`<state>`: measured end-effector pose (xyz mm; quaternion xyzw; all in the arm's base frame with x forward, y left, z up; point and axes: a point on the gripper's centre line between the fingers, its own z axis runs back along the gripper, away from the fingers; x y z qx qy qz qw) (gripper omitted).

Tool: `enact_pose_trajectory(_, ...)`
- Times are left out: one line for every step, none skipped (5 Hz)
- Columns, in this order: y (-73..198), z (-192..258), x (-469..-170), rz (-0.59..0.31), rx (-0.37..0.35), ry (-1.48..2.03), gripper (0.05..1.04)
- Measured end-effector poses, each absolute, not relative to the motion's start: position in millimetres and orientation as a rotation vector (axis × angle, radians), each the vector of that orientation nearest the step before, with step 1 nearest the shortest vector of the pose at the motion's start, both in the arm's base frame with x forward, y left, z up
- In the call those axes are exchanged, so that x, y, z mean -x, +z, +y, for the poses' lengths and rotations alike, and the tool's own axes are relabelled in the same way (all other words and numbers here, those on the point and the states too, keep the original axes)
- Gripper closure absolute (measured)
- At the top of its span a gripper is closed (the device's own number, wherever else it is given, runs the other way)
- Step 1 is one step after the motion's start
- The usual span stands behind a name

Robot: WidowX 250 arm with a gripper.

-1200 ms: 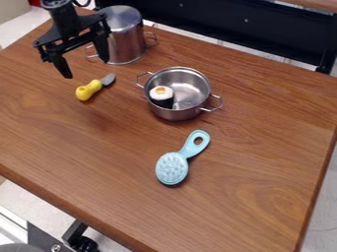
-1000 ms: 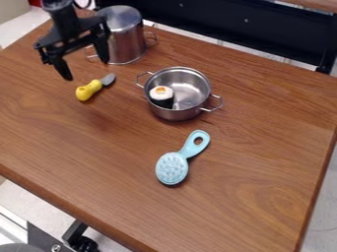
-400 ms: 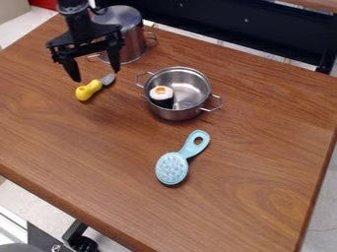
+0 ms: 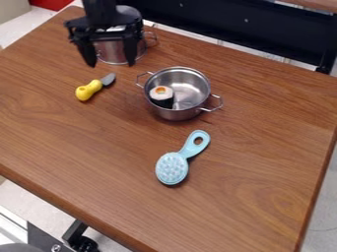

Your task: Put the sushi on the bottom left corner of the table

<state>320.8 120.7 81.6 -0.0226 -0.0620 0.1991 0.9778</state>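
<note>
My gripper (image 4: pixel 111 65) hangs at the upper left of the view, fingers spread apart and nothing between them. It is above and to the left of the open metal pot (image 4: pixel 196 92). The sushi (image 4: pixel 162 95), white on top with an orange centre and dark around its side, lies inside that pot against the left wall. The table (image 4: pixel 72 162) is brown wood, and its near-left edge runs down along the left of the view.
A taller metal pot (image 4: pixel 113 51) stands behind the gripper, partly hidden by it. Below the gripper lies a knife with a yellow handle (image 4: pixel 88 90). A light blue brush (image 4: pixel 172 168) rests near the middle of the table.
The gripper has moved to the right and slightly up in the view, from left of the tall pot to in front of it. Its fingers remain apart, and the sushi has stayed put.
</note>
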Motion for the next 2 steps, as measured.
enact_pose_trajectory(97.1,106.6,-336.4,-0.12,0.077,0.164,0.086)
enact_pose_trajectory(91.8,89.1,-342.7,-0.142,0.083,-0.032,0.086)
